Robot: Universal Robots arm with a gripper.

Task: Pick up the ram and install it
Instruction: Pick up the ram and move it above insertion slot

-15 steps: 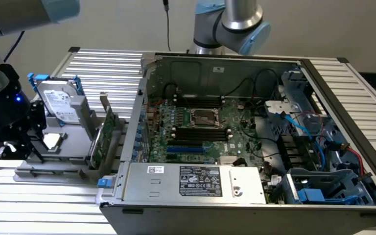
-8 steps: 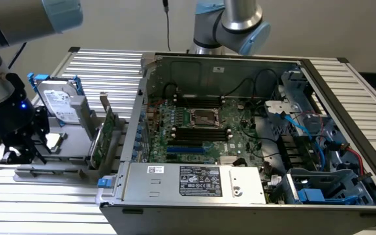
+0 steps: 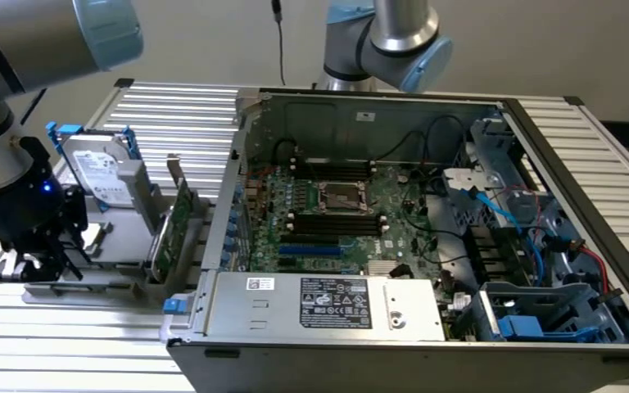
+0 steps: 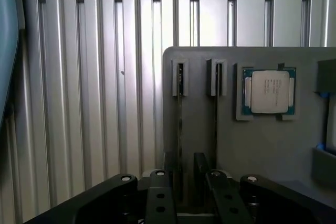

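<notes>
So, going by how things lie, the pick is what's being set up here. The jaws are part open and hung low over the grey holder [image 4: 262, 145]. The holder is parked on the table [image 4: 105, 103] near its edge on the exterior view's left, just beside the computer case [image 3: 380, 115]. The ram [image 4: 180, 108] is stood on edge in the holder slot closest to the holder's side edge, by its corner. It's lined up between the two fingers [image 4: 159, 195], which aren't seen pressed on it, so nothing is gripped. A second stick [image 4: 215, 114] is slotted just beside it, and a CPU [image 4: 268, 92] is seated one pocket further in from that.

To get this step done well, the jaws should probably be kept centred on the stick and squared to its flat faces, so both sides get touched together and the board isn't levered sideways in its slot. The neighbouring stick is close, so the inner finger needs to be kept off it. A grip near the middle of the stick's length is likely best for balance.

As for writing, print is seen on the CPU lid, a white label on the hard drive [image 3: 101, 176] and stickers on the power supply [image 3: 326, 303]. None of it can be made out.
</notes>
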